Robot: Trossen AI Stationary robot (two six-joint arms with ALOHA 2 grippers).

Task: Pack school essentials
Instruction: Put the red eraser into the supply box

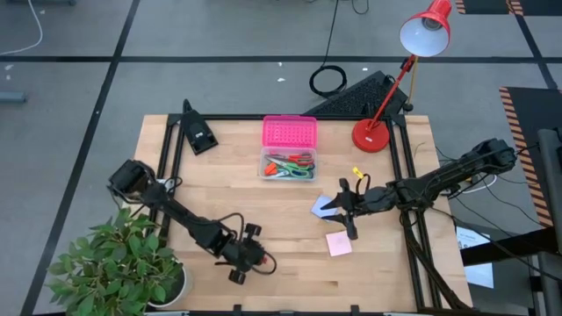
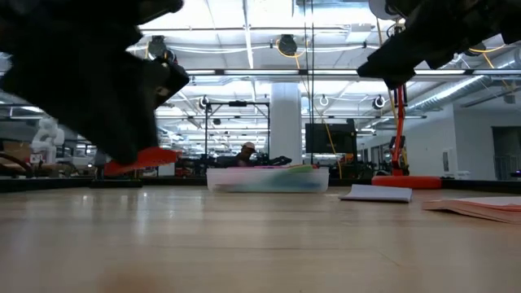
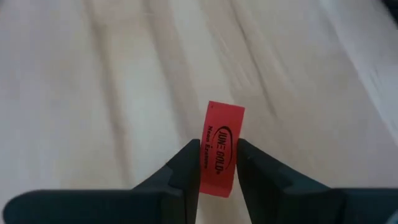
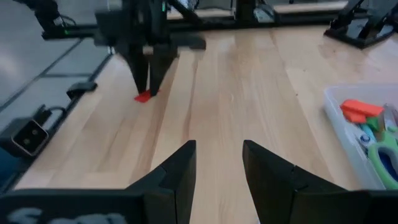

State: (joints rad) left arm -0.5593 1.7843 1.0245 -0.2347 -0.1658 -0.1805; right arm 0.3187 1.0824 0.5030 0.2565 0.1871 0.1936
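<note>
Left end effector (image 3: 217,163) is clamping red eraser (image 3: 221,148) above table (image 1: 290,272); right end effector (image 4: 219,163) is hovering, fingers apart.

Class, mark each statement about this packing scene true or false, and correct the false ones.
1. The left gripper holds a red eraser. True.
2. The right gripper grips a pencil. False: its jaws are open and empty.
3. The clear box already contains scissors and other items. True.
4. The pink lid is closed on the box. False: it lies open behind the box.
5. The pink notepad is inside the box. False: it lies on the table, near the blue notepad.
</note>
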